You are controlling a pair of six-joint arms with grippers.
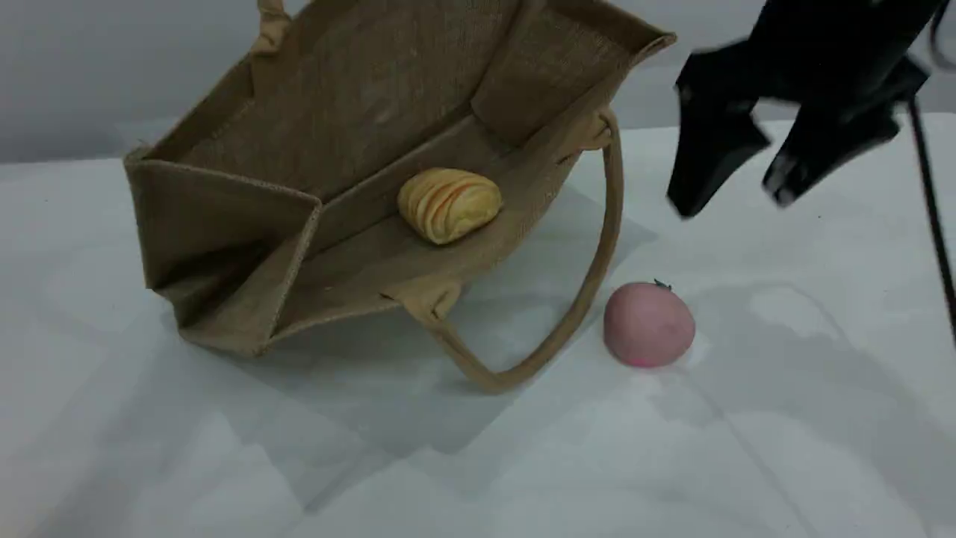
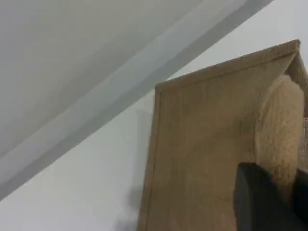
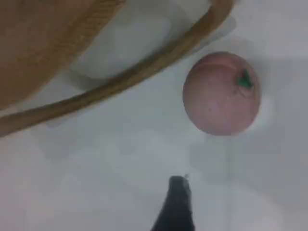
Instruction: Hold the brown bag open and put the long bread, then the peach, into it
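Observation:
The brown bag (image 1: 358, 97) lies tipped toward the camera, its mouth held wide. Its upper handle (image 1: 272, 26) rises out of the top edge of the scene view. In the left wrist view that padded handle (image 2: 281, 130) runs down between the fingers of my left gripper (image 2: 294, 187), which is shut on it beside the bag's side panel (image 2: 202, 154). The long bread (image 1: 448, 203) rests inside the bag on its lower wall. The peach (image 1: 648, 324) sits on the table right of the bag. My right gripper (image 1: 730, 200) hangs open above and right of the peach (image 3: 221, 94), holding nothing.
The bag's lower handle (image 1: 575, 314) loops out over the white table (image 1: 784, 448), ending just left of the peach. In the right wrist view this handle (image 3: 120, 84) crosses above-left of the peach, with one fingertip (image 3: 177, 204) at the bottom edge.

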